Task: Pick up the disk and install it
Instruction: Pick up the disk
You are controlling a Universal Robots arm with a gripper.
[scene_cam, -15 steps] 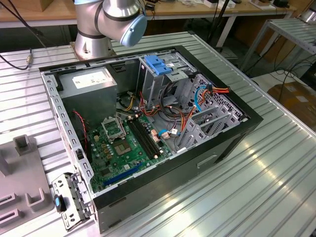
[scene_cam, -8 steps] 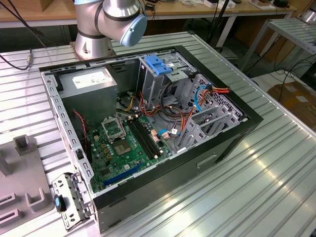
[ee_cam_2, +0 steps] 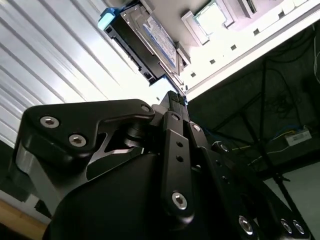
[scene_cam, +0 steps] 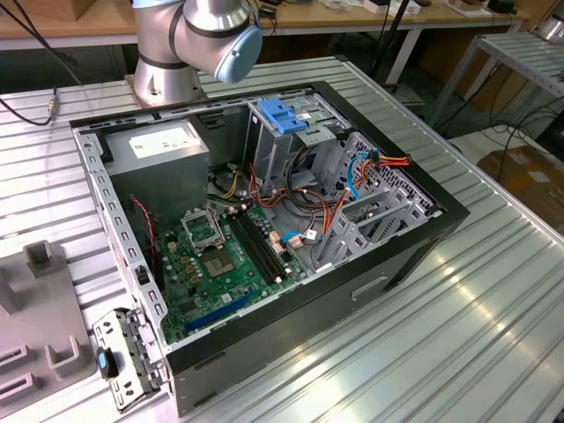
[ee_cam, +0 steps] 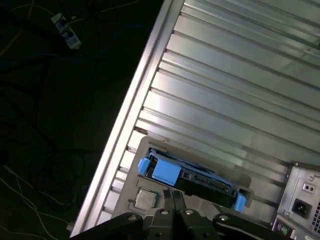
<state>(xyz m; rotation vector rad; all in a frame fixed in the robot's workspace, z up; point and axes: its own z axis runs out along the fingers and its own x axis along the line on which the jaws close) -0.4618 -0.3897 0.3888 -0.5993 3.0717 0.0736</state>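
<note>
Noted the ribbed surface, then near its edge a grey tray carrying the disk, outside the case. Saw the tool poised over the disk, seemingly closed and empty. Judged the approach best made centred between the blue rails, squared to the long sides, with the tool opened wide before descent and closed evenly, avoiding the connector edge.

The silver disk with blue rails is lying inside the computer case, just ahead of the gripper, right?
Not inside. The disk lies outside the computer case, near the edge of the ribbed table, just ahead of the gripper. The first wrist view shows it.
</note>
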